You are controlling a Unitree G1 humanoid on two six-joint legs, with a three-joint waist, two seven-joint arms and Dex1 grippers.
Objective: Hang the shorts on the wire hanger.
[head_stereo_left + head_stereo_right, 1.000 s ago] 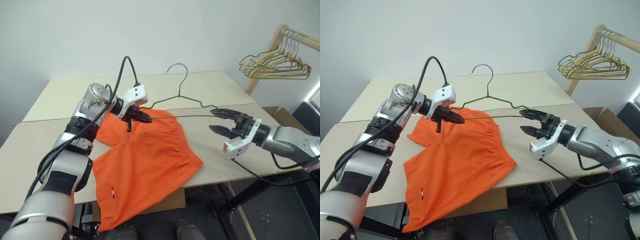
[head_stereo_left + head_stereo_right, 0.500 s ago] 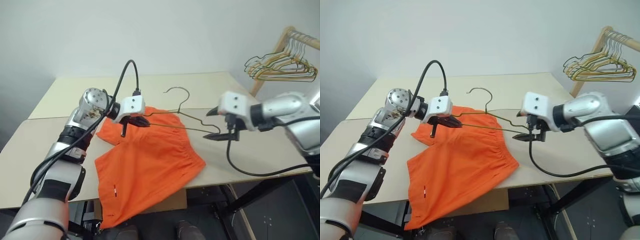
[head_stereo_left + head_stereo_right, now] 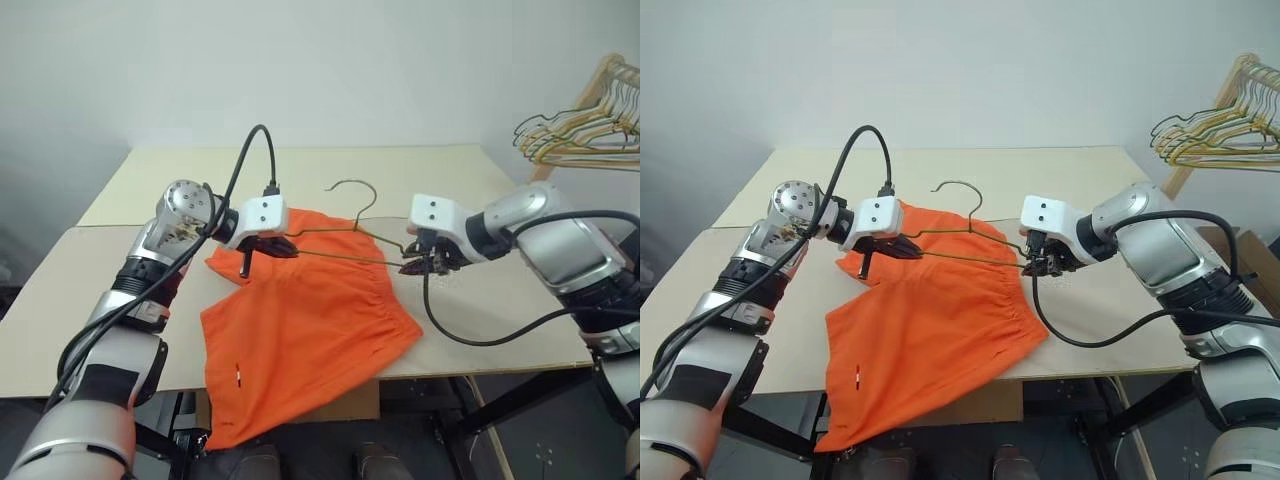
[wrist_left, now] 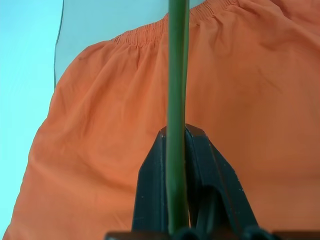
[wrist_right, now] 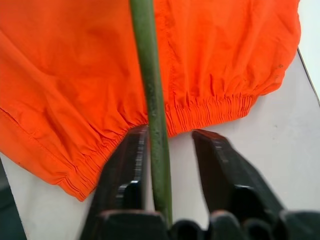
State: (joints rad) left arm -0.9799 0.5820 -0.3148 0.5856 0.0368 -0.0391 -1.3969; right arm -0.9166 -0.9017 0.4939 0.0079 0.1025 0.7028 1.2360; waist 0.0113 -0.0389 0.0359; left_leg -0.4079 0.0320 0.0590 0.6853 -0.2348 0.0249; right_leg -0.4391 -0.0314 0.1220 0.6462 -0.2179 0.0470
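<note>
The orange shorts point(image 3: 300, 330) lie flat on the tan table point(image 3: 500, 320), with one leg drooping over the front edge. Just above them hangs the wire hanger point(image 3: 345, 255), its hook point(image 3: 352, 190) pointing away from me. My left gripper point(image 3: 282, 246) is shut on the hanger's left end; the left wrist view shows the wire point(image 4: 176, 60) pinched between the fingers point(image 4: 150, 175). My right gripper point(image 3: 413, 266) is at the hanger's right end. In the right wrist view its fingers point(image 5: 220, 165) stand slightly apart around the wire point(image 5: 150, 75), which touches one finger only.
A second tan table point(image 3: 300, 165) adjoins at the back. A wooden rack point(image 3: 612, 75) with a bunch of wire hangers point(image 3: 575, 145) stands at the far right. A cardboard box point(image 3: 345, 400) sits under the table's front edge.
My right gripper has swung left to the hanger's right end, rolled over, and narrowed its fingers around the wire. The left gripper keeps its hold. The camera has shifted.
</note>
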